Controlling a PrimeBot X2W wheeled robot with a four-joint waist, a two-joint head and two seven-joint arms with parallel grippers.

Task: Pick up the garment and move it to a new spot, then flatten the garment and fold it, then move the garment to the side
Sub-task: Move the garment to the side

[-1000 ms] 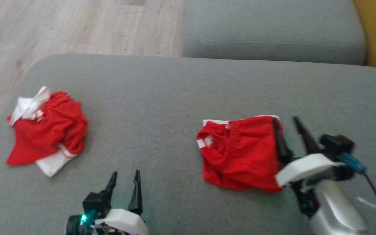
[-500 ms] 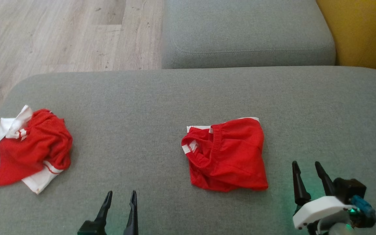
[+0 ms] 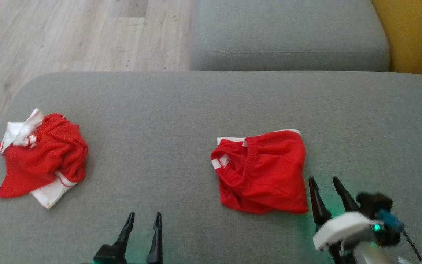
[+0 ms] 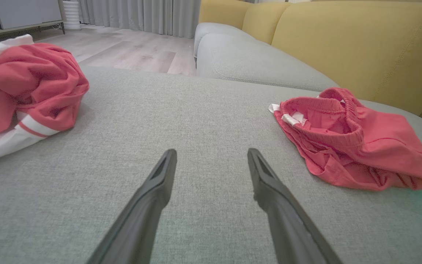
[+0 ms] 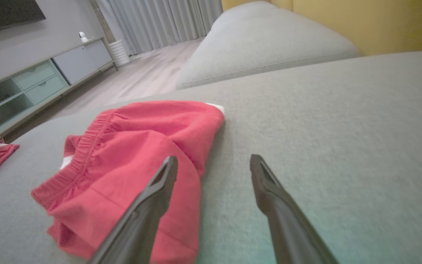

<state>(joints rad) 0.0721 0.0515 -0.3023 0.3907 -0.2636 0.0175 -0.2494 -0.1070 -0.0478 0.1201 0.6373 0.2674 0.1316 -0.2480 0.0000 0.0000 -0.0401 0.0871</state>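
At six o'clock in the head view, the left gripper [image 3: 145, 214] hovers over the grey cushion [image 3: 181, 110], fingers spread wide and empty. At four o'clock the right gripper [image 3: 323, 179], equally wide and empty, sits just beside the folded red shorts [image 3: 262, 170]. The crumpled red-and-white garment [image 3: 42, 157] lies at nine o'clock, with wood floor [image 3: 68, 33] beyond it at eleven.

Red shorts [image 3: 266, 172] on grey cushion [image 3: 181, 110]; right hand [image 3: 322, 179] gaping beside them.
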